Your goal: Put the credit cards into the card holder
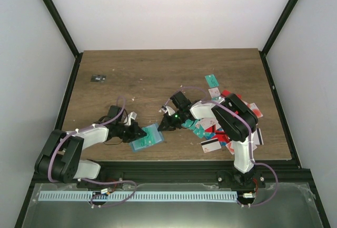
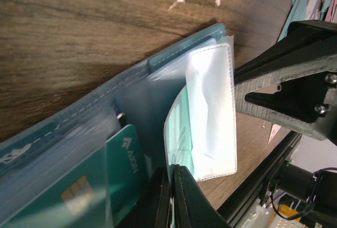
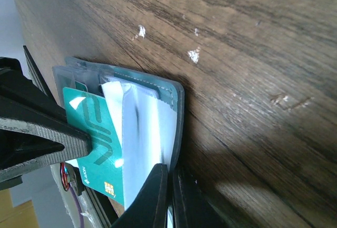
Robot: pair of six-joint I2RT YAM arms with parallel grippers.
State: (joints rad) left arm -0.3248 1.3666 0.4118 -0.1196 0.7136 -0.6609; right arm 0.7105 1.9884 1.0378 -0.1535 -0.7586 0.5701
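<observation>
The card holder (image 1: 147, 138) lies open on the wooden table (image 1: 158, 75) near its front edge, between the two arms and closer to the left one. Its blue-grey cover is spread flat and its clear plastic sleeves (image 2: 213, 133) fan upward.

A teal card with a gold chip (image 2: 118, 178) sits in one of the pockets. A second teal card shows faintly through the sleeve that stands most upright.

The left gripper (image 1: 137, 131) has its two fingers pressed together with no gap showing. Their tips are at the lower edge of the raised sleeve, but I cannot tell whether the plastic is nipped between them. From the right wrist, its tip also rests against the face of the chip card.

The right gripper (image 1: 161, 126) reaches in from the opposite side, its jaws likewise closed tight. Its tips meet the outer edge of the same sleeve beside the cover's rim, and again I cannot tell whether it has a real grip.

The rest of the credit cards (image 1: 210, 145) lie in a loose, overlapping heap on the right of the table, under and around the right arm: teal, red and white ones, some with a dark stripe.

A small black object (image 1: 98, 78) sits well apart near the far left corner
</observation>
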